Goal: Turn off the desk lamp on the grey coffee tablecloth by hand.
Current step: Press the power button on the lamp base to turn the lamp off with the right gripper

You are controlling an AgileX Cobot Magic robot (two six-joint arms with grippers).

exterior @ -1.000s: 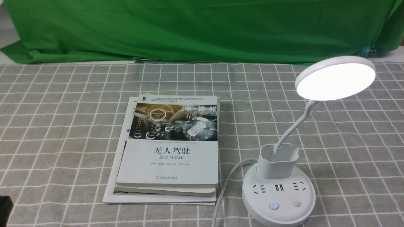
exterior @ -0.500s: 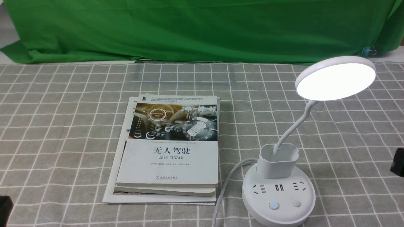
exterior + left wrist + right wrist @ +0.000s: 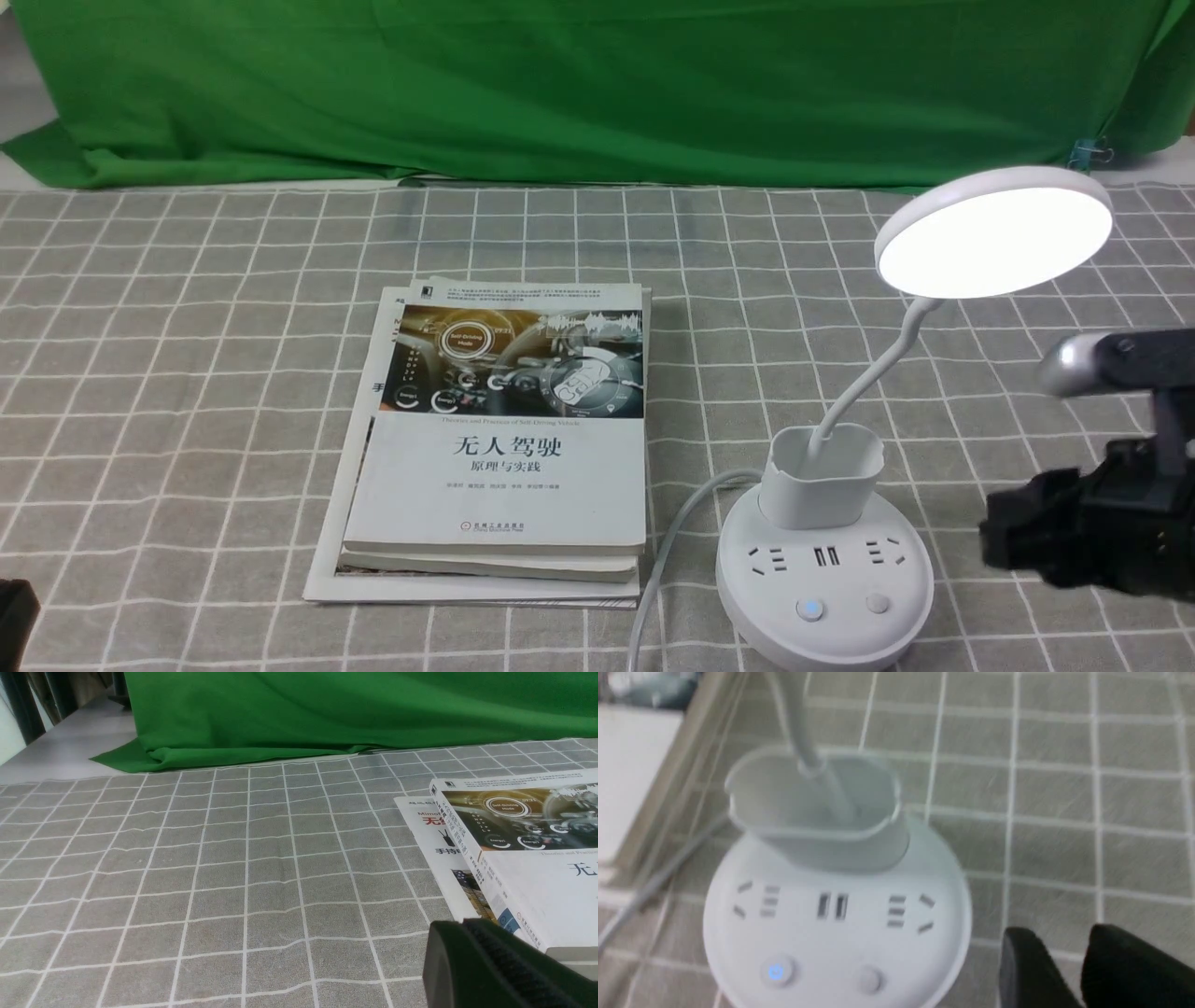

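The desk lamp stands at the front right of the grey coffee tablecloth, its disc head lit. On its base a button with a blue light sits beside a plain button. My right gripper hovers just right of the base, apart from it. In the right wrist view the lamp base fills much of the left half of the frame, with the right gripper beside it, a narrow gap between its fingers, empty. My left gripper hovers by the books, jaws together, empty.
A stack of books lies left of the lamp and also shows in the left wrist view. The lamp's grey cable runs between books and base. A green cloth hangs at the back.
My right arm has come in from the right edge and moved left toward the lamp base. The lamp stays lit. The left arm has not moved.
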